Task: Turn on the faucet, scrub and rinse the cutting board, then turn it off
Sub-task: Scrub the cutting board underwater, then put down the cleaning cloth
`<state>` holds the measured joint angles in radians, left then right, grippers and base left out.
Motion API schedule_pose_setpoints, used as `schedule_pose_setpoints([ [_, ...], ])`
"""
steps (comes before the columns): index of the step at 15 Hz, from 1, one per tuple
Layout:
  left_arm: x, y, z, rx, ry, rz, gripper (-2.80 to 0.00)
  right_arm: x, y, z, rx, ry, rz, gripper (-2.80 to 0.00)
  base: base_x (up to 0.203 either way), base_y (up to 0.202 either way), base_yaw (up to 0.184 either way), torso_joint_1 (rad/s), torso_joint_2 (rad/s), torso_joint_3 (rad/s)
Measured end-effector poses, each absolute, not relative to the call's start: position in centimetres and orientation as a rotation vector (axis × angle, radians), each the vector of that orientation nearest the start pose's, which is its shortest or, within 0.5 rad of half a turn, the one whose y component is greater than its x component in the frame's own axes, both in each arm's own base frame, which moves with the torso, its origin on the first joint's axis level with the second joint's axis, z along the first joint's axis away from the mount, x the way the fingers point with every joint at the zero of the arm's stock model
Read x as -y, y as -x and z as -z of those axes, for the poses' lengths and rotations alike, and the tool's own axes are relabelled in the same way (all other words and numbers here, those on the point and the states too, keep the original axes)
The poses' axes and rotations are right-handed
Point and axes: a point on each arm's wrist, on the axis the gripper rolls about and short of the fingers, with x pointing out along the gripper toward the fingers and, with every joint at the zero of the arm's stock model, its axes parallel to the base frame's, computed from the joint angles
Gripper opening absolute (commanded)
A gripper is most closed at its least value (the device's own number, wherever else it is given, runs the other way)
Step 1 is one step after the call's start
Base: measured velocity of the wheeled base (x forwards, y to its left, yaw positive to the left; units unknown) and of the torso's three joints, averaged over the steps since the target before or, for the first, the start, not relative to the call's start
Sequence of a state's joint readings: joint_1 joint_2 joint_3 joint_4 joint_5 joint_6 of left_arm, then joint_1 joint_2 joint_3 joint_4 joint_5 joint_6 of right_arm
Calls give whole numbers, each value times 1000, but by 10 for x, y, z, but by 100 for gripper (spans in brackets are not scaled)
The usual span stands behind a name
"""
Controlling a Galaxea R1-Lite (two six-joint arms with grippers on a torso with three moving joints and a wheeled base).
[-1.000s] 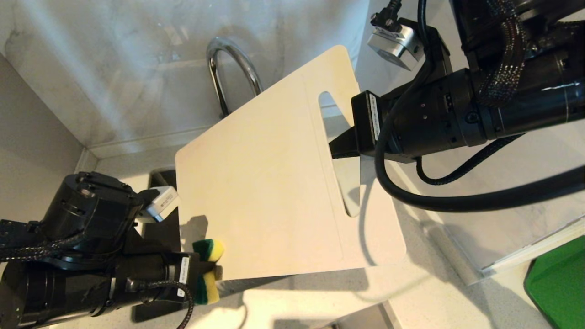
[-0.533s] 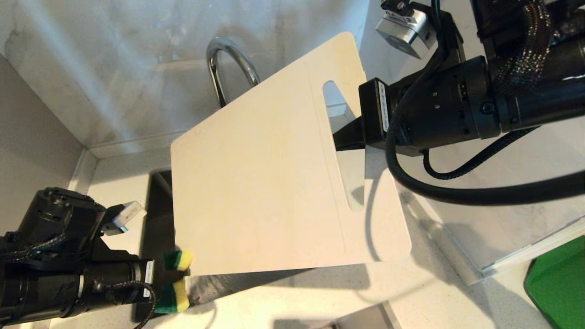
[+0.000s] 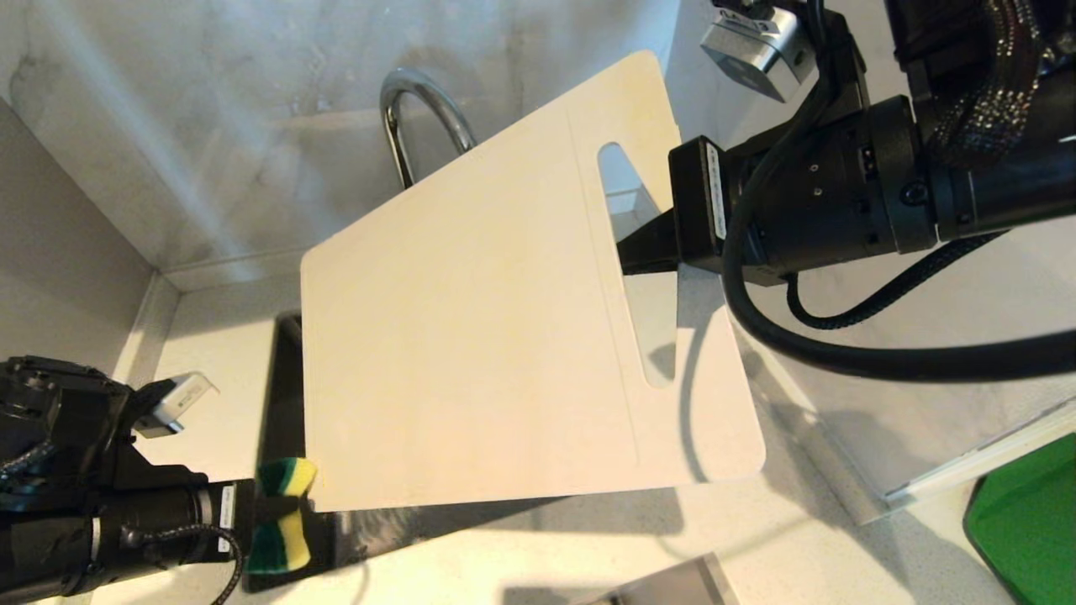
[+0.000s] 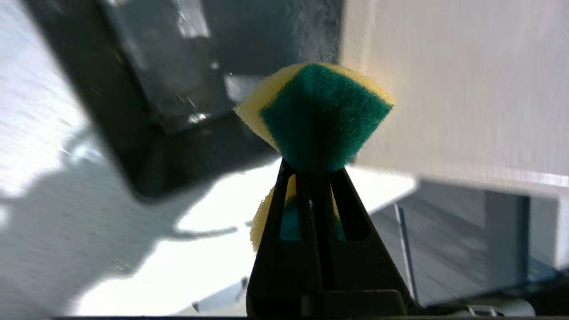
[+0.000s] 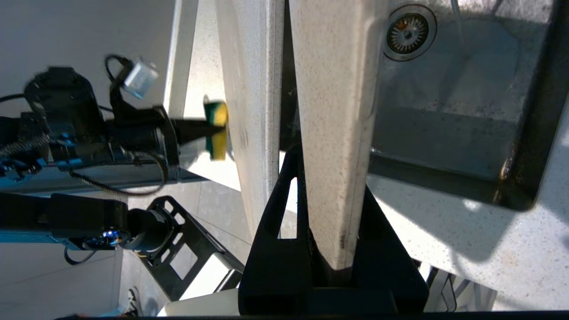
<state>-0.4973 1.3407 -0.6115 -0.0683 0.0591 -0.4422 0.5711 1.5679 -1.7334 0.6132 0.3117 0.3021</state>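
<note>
1. We are holding the cutting board [image 3: 504, 336] up over the sink [image 5: 444, 115] with our right gripper [image 5: 331, 249], whose jaws are clamped on the strip of the board's short end beside the slot handle. The board is tilted, its flat face turned toward the head camera.

2. We are gripping a yellow-and-green sponge [image 3: 282, 521] in our left gripper [image 4: 313, 178], jaws squeezed tight on its middle so both ends bulge out. The sponge is sitting just off the board's lower left corner, close to the edge; we cannot tell whether it is touching.

3. The faucet [image 3: 420, 118] is arching up behind the board, partly hidden by it. A thin stream seems to be falling near the drain [image 5: 408, 32], so we judge the water is running.

4. We judge that we are in the scrubbing step.

5. Next, we are moving the sponge farther left, away from the board, while the right gripper holds the board still.
</note>
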Motion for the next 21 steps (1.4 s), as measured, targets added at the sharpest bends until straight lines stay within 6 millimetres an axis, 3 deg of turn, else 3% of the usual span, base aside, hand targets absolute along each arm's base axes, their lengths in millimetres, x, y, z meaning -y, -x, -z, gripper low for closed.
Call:
schedule_pose_setpoints([
  [5, 69, -187, -213, -519, 138, 220, -280, -141, -207, -359, -587, -217, -788, -280, 0, 0, 0, 0, 0, 0],
  [7, 64, -187, -219, -480, 68, 157, -280, -141, -207, -358, -591, -218, -787, -280, 0, 0, 0, 0, 0, 0],
  [13, 54, -179, -206, -577, -5, -84, -280, -142, -208, -355, -601, -219, -784, -280, 0, 0, 0, 0, 0, 0],
  [21, 26, -164, -145, -808, 110, -203, -280, -139, -209, -349, -627, -222, -773, -280, 0, 0, 0, 0, 0, 0],
])
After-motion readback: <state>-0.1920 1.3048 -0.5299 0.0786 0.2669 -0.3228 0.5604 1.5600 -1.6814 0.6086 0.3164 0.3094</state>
